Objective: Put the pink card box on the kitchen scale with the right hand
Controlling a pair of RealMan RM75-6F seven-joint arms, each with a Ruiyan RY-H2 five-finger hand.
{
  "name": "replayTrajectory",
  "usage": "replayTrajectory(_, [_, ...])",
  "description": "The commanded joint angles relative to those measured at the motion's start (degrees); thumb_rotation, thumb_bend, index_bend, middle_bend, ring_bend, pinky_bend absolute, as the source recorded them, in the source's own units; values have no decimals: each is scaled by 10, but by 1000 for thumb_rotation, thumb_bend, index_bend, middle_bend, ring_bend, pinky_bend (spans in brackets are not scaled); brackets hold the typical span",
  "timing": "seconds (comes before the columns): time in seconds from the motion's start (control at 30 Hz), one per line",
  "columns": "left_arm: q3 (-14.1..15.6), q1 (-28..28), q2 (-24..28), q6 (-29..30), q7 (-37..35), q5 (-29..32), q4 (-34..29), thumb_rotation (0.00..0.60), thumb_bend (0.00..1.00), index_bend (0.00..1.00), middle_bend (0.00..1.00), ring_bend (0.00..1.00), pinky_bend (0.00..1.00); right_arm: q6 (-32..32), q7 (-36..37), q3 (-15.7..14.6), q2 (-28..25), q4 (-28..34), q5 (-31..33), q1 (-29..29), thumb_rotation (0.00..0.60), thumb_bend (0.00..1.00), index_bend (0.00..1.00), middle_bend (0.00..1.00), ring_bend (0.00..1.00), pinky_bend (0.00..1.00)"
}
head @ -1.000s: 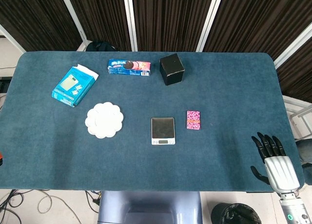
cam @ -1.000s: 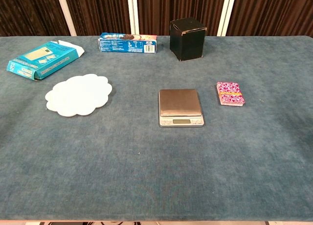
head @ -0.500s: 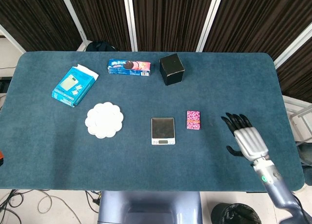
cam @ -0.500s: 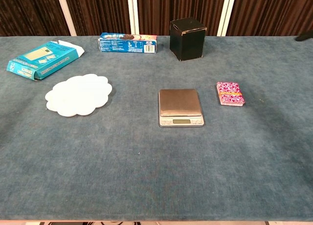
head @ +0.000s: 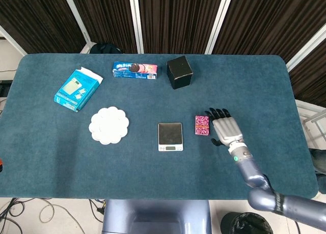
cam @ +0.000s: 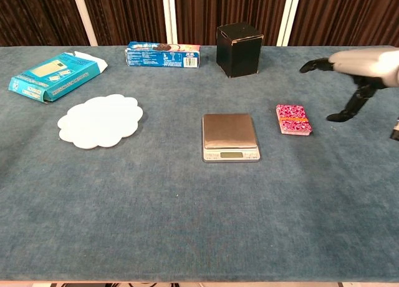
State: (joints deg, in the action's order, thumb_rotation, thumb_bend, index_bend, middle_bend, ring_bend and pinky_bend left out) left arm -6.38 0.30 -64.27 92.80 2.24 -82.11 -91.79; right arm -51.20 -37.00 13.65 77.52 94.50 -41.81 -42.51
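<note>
Reach step: we noted the right hand [head: 225, 128] empty, fingers spread wide, just beside the pink box [head: 202, 125], which lay flat mid-table right of the scale [head: 169, 136]; next, we judged, it must close on the box and lift.

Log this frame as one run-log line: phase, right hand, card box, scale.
phase: approach | right hand: open, beside box, no contact | pink card box: flat on table, right of scale | kitchen scale: platform bare
</note>
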Motion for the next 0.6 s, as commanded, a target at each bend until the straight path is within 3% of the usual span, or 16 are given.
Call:
replayTrajectory(0.03, [0,0,0,0,1,0,0,600,663,63,0,0,0,2,-28,-11,32,-32,41,-30,600,360,0,0,0,0])
replayTrajectory(0.6, [-2,0,-1,0,1,4,0,600,662,63,0,0,0,21,-59,-33,104,-139,136,-105,600,359,0,95,0,0])
